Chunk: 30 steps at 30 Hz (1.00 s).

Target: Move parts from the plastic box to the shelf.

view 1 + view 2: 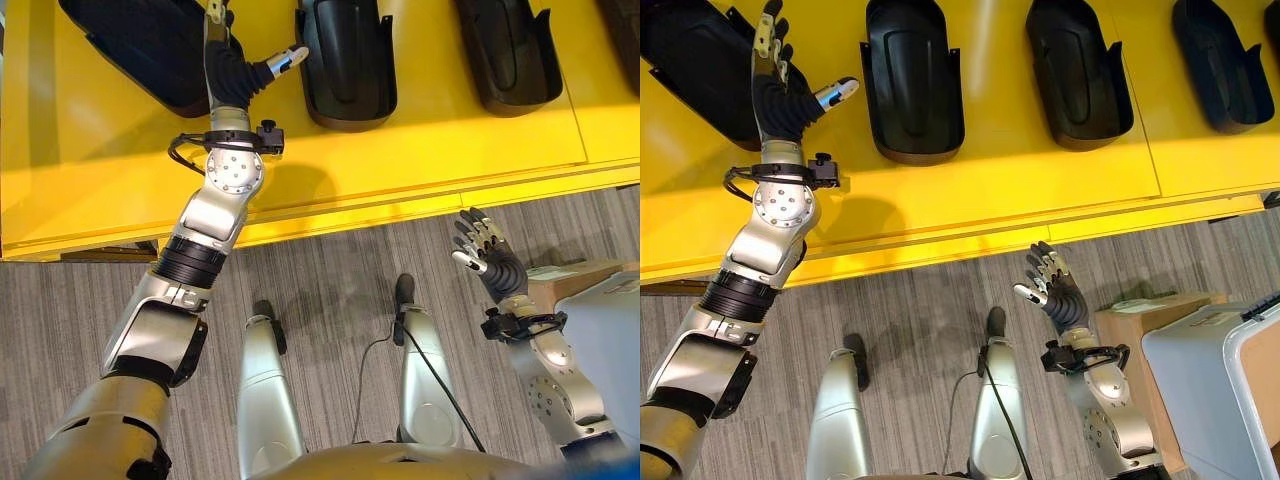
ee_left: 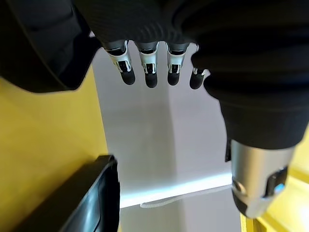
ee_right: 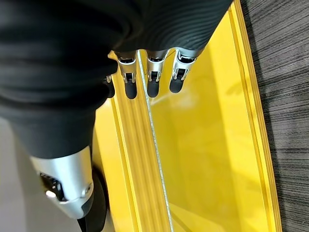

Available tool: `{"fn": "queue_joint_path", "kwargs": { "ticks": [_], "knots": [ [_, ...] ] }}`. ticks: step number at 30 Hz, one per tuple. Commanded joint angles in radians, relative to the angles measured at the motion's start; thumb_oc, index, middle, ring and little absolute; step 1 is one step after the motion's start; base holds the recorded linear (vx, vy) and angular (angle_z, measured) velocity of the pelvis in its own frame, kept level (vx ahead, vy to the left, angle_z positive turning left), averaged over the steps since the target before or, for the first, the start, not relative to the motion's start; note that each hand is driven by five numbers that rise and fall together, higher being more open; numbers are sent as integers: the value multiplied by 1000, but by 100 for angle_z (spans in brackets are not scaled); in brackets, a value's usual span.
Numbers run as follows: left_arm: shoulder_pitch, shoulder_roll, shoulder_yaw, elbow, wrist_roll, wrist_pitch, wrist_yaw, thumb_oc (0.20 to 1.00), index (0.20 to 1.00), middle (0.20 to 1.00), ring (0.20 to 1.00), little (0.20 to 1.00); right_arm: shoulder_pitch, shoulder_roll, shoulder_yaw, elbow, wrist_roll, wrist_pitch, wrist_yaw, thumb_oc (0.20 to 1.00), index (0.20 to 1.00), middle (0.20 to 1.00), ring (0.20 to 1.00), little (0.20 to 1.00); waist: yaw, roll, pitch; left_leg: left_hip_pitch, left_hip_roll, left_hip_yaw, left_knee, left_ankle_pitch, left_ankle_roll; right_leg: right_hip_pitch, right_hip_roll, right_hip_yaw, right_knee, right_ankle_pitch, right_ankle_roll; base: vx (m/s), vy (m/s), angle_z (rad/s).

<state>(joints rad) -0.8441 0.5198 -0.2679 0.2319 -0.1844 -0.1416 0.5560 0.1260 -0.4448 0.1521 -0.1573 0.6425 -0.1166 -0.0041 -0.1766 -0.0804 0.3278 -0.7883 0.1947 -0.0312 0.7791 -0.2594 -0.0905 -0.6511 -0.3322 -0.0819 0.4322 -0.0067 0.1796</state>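
Four glossy black moulded parts lay in a row on the smooth yellow shelf. The left hand hovered there, fingers straight and empty. The right hand hung spread over ribbed grey carpet, beside the pale plastic box.

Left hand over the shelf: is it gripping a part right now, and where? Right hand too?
Nothing is held. The left hand is open above the yellow shelf beside a black part. The right hand is open and empty over the floor.
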Motion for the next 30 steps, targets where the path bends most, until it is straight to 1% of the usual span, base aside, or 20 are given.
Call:
{"fn": "queue_joint_path", "kwargs": {
  "ticks": [1,6,11,21,22,26,29,30],
  "knots": [
    [-53,28,32,36,17,-45,36,1000,1000,1000,1000,1000,-16,-33,-37,-26,-12,-63,-1,1000,1000,1000,1000,1000,-8,18,8,55,-4,29,-90,26,25,8,-14,4,185,-170,-28,0,0,0],
    [-26,22,59,46,28,-37,55,1000,1000,1000,1000,1000,-15,-31,-35,-24,-15,-63,-9,1000,1000,1000,1000,1000,-6,11,11,50,-6,29,-81,22,26,8,-15,4,185,-169,-28,0,0,0],
    [-4,17,64,47,30,-29,46,1000,1000,1000,1000,1000,-14,-29,-38,-22,-16,-59,-11,1000,1000,1000,1000,1000,-5,9,13,45,-8,31,-76,21,28,7,-17,4,189,-171,-30,0,0,0],
    [12,6,23,77,19,-4,-28,1000,1000,1000,1000,1000,-16,-27,-38,-12,-22,-46,-7,1000,1000,1000,1000,1000,-3,8,18,42,-13,35,-76,20,33,4,-19,10,190,-168,-32,0,0,0],
    [20,-4,14,87,13,2,-48,1000,1000,1000,1000,1000,-16,-24,-36,-8,-25,-44,-7,1000,1000,1000,1000,1000,-3,9,21,42,-14,35,-74,19,35,1,-18,14,193,-168,-33,0,0,0],
    [32,-15,5,99,2,10,-76,1000,1000,1000,1000,1000,-18,-19,-34,-6,-24,-38,-1,1000,1000,1000,1000,1000,-5,11,24,43,-14,39,-74,20,36,-2,-18,20,196,-168,-33,0,0,0],
    [43,-4,-5,93,36,26,-103,1000,1000,1000,1000,1000,-13,-17,-38,-9,-22,-36,3,1000,1000,1000,1000,1000,-4,13,26,42,-14,38,-68,17,37,-3,-18,19,201,-169,-34,0,0,0],
    [48,9,-9,87,70,37,-110,1000,1000,1000,1000,1000,-11,-17,-41,-9,-21,-35,6,1000,1000,1000,1000,1000,-4,14,27,44,-14,39,-68,16,37,-3,-18,21,202,-170,-35,0,0,0]
  ]
}}
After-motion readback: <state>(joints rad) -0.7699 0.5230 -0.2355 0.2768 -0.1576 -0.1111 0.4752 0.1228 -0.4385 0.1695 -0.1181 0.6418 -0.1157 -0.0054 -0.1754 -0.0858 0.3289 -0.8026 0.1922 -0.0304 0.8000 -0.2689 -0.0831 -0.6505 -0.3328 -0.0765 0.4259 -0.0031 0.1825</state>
